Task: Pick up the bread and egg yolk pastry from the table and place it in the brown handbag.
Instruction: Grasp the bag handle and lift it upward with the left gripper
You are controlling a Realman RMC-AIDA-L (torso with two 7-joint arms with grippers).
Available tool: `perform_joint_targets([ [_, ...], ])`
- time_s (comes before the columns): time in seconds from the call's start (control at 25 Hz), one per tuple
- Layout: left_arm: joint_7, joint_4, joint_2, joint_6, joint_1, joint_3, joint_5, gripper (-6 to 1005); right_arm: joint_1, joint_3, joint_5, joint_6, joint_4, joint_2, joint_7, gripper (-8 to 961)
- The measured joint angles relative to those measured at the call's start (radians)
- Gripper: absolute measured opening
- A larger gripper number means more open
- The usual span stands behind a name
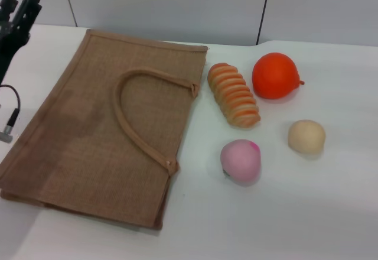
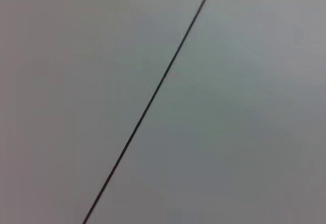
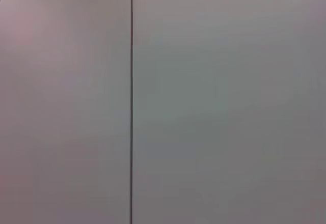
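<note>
**Nothing picked up yet: bag lies flat, both food items wait beside it**

In the head view, the brown handbag (image 1: 100, 136) lies flat on the white table (image 1: 331, 213), filling the left and centre of the frame, its loop handle resting on top and its mouth edge facing right. Just right of that edge, in the upper centre, lies the bread (image 1: 233, 94), a ridged orange-and-tan loaf, angled with one end toward the bag. The egg yolk pastry (image 1: 306, 136) sits at centre right, well apart from the bag. An orange fruit (image 1: 275, 75) sits just beside the bread, and a pink ball (image 1: 240, 160) lies below it; leave both alone.

The left gripper (image 1: 18, 6) is raised at the upper left corner, holding nothing, and its fingers are apart. The right gripper is out of sight. Both wrist views show only a blank grey wall panel with a dark seam.

To start well, you would likely take the bread across its narrow width near the middle, squeezing gently since it looks soft, and keep away from the fruit. The bag's mouth looks closed flat, so expect to lift the upper layer or handle with the other arm.

No brand, label or writing can be read anywhere.
</note>
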Motion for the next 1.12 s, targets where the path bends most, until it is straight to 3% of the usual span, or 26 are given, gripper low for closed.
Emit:
perform_joint_targets([
  [0.32,-0.498,0.295,0.002,0.18,-0.042,0.043,0.233,806,0.001,-0.002,0.0,0.002,0.0,-0.001,0.0,903],
  [0.52,-0.827,0.491,0.008,0.248,-0.093,0.084,0.493,800,0.002,-0.001,-0.001,0.006,0.0,-0.002,0.0,903],
  [0.68,-1.058,0.598,0.032,0.268,-0.171,0.105,0.778,796,0.003,-0.001,0.0,0.016,0.0,-0.003,0.0,903],
  [0.92,-1.17,0.608,0.071,0.29,-0.255,0.15,1.014,788,0.003,0.0,0.0,0.017,-0.001,-0.003,0.0,903],
  [1.12,-1.222,0.61,0.068,0.342,-0.298,0.243,1.12,783,0.003,0.002,0.001,0.015,-0.002,-0.003,0.0,903],
])
